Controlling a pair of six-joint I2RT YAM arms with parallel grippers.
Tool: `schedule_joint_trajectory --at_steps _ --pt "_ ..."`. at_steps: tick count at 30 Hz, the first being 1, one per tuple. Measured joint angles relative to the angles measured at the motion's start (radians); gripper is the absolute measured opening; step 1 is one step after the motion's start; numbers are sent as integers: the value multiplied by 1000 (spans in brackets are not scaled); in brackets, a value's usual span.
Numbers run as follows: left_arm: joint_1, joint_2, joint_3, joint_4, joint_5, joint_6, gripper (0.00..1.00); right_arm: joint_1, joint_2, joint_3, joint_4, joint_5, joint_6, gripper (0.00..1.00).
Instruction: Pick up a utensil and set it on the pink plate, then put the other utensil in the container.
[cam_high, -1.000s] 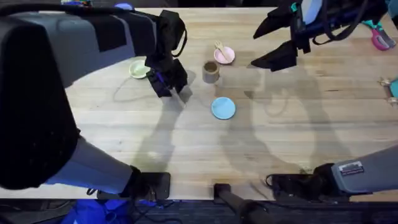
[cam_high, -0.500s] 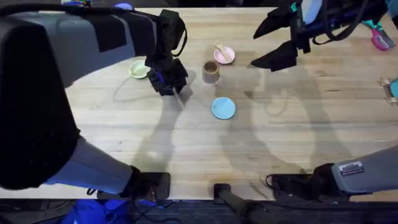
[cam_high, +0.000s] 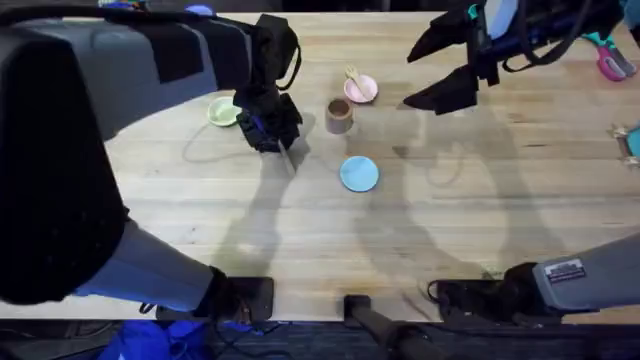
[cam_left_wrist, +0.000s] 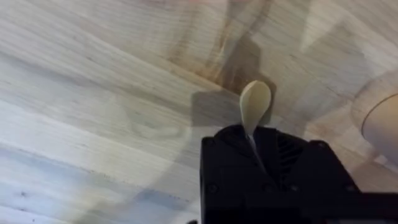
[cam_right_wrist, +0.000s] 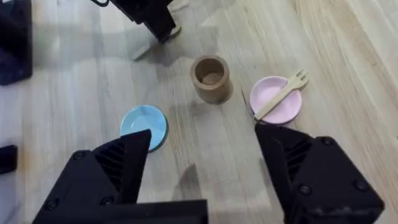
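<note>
Wooden spoon (cam_left_wrist: 255, 104) is pinched by its handle in the left pincer (cam_high: 275, 140), bowl end poking out past the fingertips, held over the desk (cam_high: 450, 230) just left of the tan container (cam_high: 339, 116), so I reckon the drop hinges on carrying it right and tipping that long axis down into the cup's mouth. Fork-ish utensil (cam_right_wrist: 282, 95) already lies slantwise across the pink plate (cam_right_wrist: 272, 104) just beyond the cup. Right pincer (cam_right_wrist: 202, 163) hangs spread wide and empty further right, so the left arm is way nearer.
</note>
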Motion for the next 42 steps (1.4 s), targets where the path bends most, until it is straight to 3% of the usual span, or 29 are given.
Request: schedule_joint_trajectory --at_steps 10,16,22,28,35,42 --pt "0 51 121 -24 14 151 41 0 0 0 0 0 0 996" --pt "0 51 275 -117 -48 239 41 0 0 0 0 0 0 996" --pt "0 51 394 -155 -78 387 41 0 0 0 0 0 0 997" --pt "0 51 447 -189 -80 522 41 0 0 0 0 0 0 997" --pt "1 51 448 -135 -41 587 42 0 0 0 0 0 0 997" --pt "4 51 448 -22 50 720 42 0 0 0 0 0 0 997"
